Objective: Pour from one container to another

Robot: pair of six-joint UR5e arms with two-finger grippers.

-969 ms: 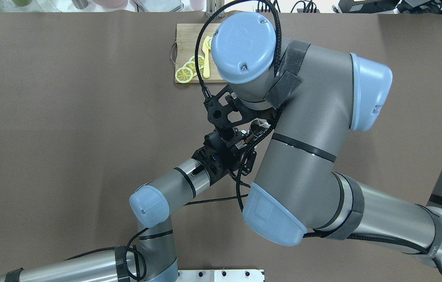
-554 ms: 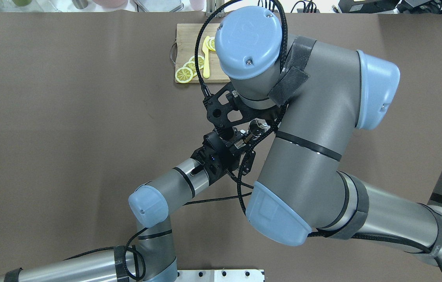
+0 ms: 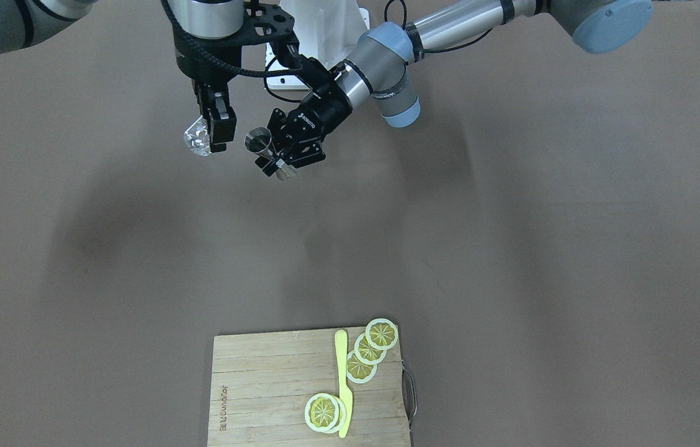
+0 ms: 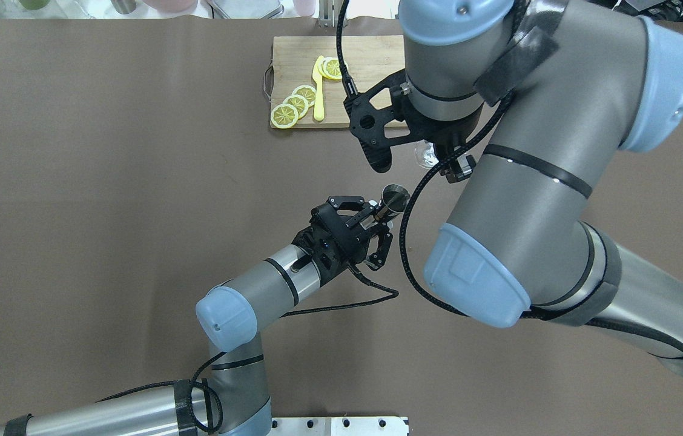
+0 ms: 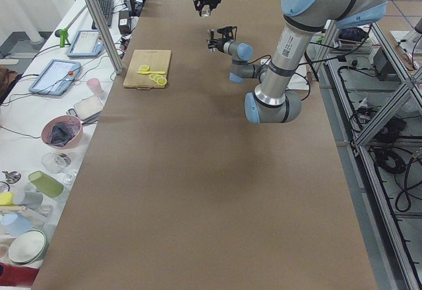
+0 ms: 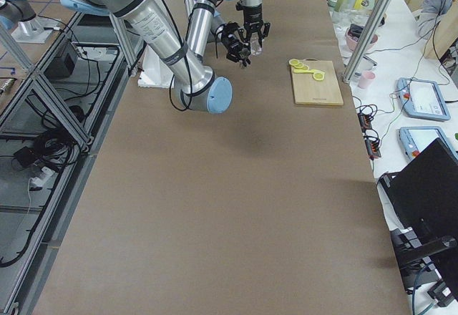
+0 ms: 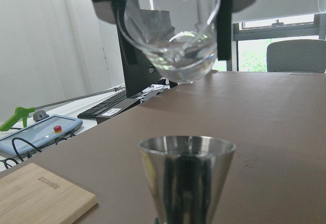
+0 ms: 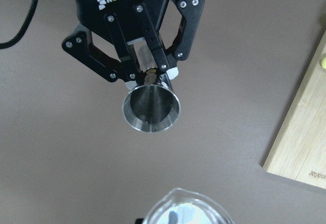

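Clenching the jigger (image 8: 151, 109) below its cone, my left gripper (image 8: 149, 75) holds it mouth up, clear of the table (image 4: 105, 212); my right gripper (image 3: 215, 131) grasps a glass (image 7: 173, 35), tilted, above the jigger and apart from it; I note the board (image 3: 263, 385) with lemon slices (image 3: 368, 351) well apart.

I see a shiny silver cup (image 8: 151, 109), a clear glass (image 7: 170, 30), and both the left gripper (image 8: 147, 76) and right gripper (image 3: 216, 133) in black. The table (image 3: 511, 248) is plain brown. On the far side are a pale, grain-striped wooden board (image 3: 263, 385), white-rimmed yellow lemon slices (image 3: 382, 333) and a yellow knife (image 3: 342, 372).
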